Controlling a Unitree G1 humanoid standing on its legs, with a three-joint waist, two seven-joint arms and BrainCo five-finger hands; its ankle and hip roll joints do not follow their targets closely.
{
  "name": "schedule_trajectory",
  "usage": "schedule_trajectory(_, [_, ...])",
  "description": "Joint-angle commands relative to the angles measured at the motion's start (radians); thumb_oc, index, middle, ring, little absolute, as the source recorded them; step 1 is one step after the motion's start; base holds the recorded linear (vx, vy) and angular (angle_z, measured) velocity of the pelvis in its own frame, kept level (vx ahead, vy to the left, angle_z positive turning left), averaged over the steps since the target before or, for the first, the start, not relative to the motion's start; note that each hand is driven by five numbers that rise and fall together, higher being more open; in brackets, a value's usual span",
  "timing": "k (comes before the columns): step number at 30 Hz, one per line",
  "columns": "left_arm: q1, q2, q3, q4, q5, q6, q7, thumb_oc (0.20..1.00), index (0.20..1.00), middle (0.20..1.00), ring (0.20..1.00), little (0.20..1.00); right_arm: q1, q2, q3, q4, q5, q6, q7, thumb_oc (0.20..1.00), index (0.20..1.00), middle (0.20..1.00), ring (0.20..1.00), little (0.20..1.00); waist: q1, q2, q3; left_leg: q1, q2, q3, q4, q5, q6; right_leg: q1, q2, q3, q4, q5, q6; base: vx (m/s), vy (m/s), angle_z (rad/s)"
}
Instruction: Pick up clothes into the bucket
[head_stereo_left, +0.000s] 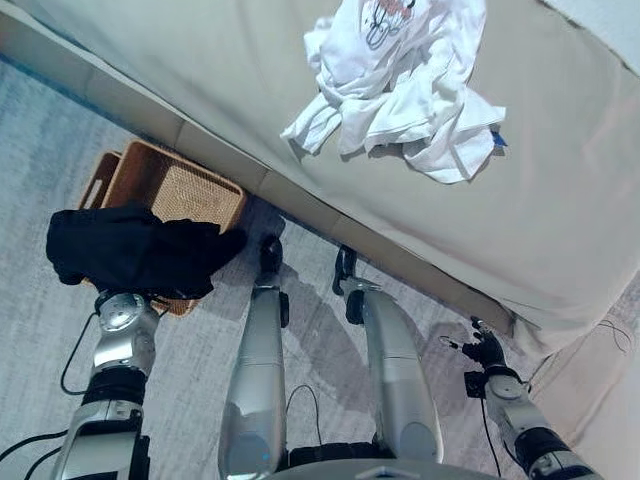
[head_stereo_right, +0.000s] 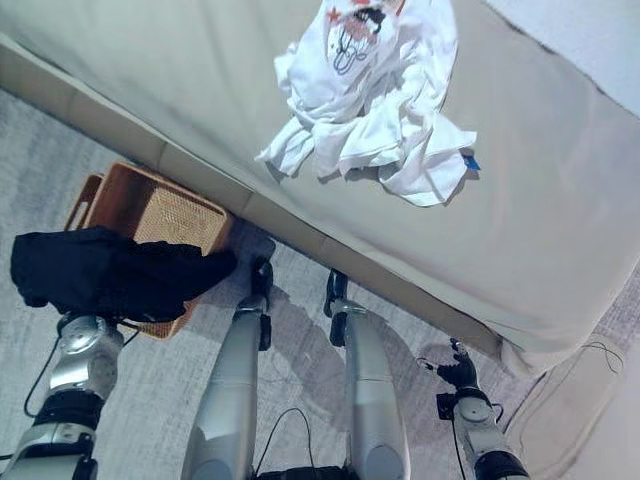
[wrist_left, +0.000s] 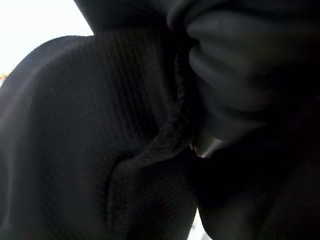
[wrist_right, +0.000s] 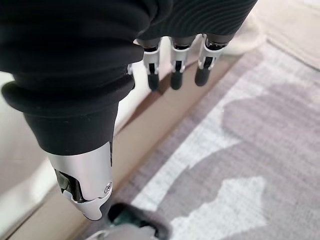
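Left wrist view gives me black ribbed cloth right against the lens, so I cannot tell how my left hand's fingers sit under it. Through the head camera, the black garment (head_stereo_left: 130, 250) drapes over the end of my left arm at about eight o'clock, bunched in a heap that overlaps the near rim of the wicker basket (head_stereo_left: 185, 185). My right hand (head_stereo_left: 483, 350) hangs low at about four o'clock above the grey rug (wrist_right: 235, 165), near the bed's base, fingers straight and relaxed, holding nothing. Further out, at about one o'clock, a white garment (head_stereo_left: 395, 90) lies crumpled on the beige bed (head_stereo_left: 560, 200), well apart from the basket.

My worry is the release. The black garment sits over the near edge, not squarely above the opening; if I let go now, I judge most of it could slide down the outside onto the rug. Cloth could also snag on the fingers as they open and get dragged back out when I withdraw.
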Motion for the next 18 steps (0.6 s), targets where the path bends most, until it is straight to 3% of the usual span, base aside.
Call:
schedule_trajectory(1, [0.017, 0.094, 0.026, -0.029, 0.044, -0.035, 0.068, 0.200, 0.200, 0.200, 0.200, 0.200, 0.044, -0.020, 0.038, -0.051, 0.051, -0.041, -0.043, 1.000, 1.000, 1.000, 1.000, 1.000, -0.007, -0.029, -0.019, -0.014, -0.035, -0.013, 0.064, -0.058, 0.041, 0.023, -0.072, 0.006, -0.034, 0.058, 0.078, 0.01, 0.018, 0.13])
schedule_trajectory(7, [0.004, 0.143, 0.013, -0.007, 0.071, 0.008, 0.091, 0.200, 0.200, 0.200, 0.200, 0.200, 0.050, -0.018, 0.050, -0.069, 0.085, -0.050, -0.063, 1.000, 1.000, 1.000, 1.000, 1.000, -0.013, -0.048, -0.019, -0.148, -0.039, -0.032, 0.143, -0.084, 0.046, -0.091, -0.074, -0.011, 0.016, 0.051, 0.084, 0.02, 0.004, -0.01])
schedule_trajectory(11, [-0.024, 0.132, 0.005, 0.004, -0.006, 0.011, 0.086, 0.200, 0.200, 0.200, 0.200, 0.200, 0.046, -0.022, 0.057, -0.077, 0.100, -0.038, -0.068, 1.000, 1.000, 1.000, 1.000, 1.000, -0.018, -0.054, -0.019, -0.192, -0.041, -0.038, 0.162, -0.090, 0.048, -0.126, -0.078, -0.021, 0.027, 0.048, 0.087, 0.03, 0.035, 0.08])
schedule_trajectory(12, [-0.029, 0.126, 0.006, 0.017, -0.029, 0.015, 0.084, 1.000, 1.000, 1.000, 1.000, 1.000, 0.046, -0.023, 0.061, -0.075, 0.103, -0.035, -0.068, 1.000, 1.000, 1.000, 1.000, 1.000, -0.020, -0.055, -0.019, -0.198, -0.041, -0.039, 0.163, -0.092, 0.049, -0.131, -0.078, -0.024, 0.027, 0.049, 0.089, 0.01, 0.047, -0.01])
schedule_trajectory(18, [-0.045, 0.098, 0.022, 0.027, -0.131, 0.015, 0.107, 1.000, 1.000, 1.000, 1.000, 1.000, 0.044, -0.023, 0.085, -0.094, 0.110, -0.015, -0.066, 1.000, 1.000, 1.000, 1.000, 1.000, -0.020, -0.062, -0.019, -0.207, -0.038, -0.045, 0.166, -0.096, 0.052, -0.131, -0.071, -0.029, 0.004, 0.060, 0.090, 0.00, 0.005, 0.00])
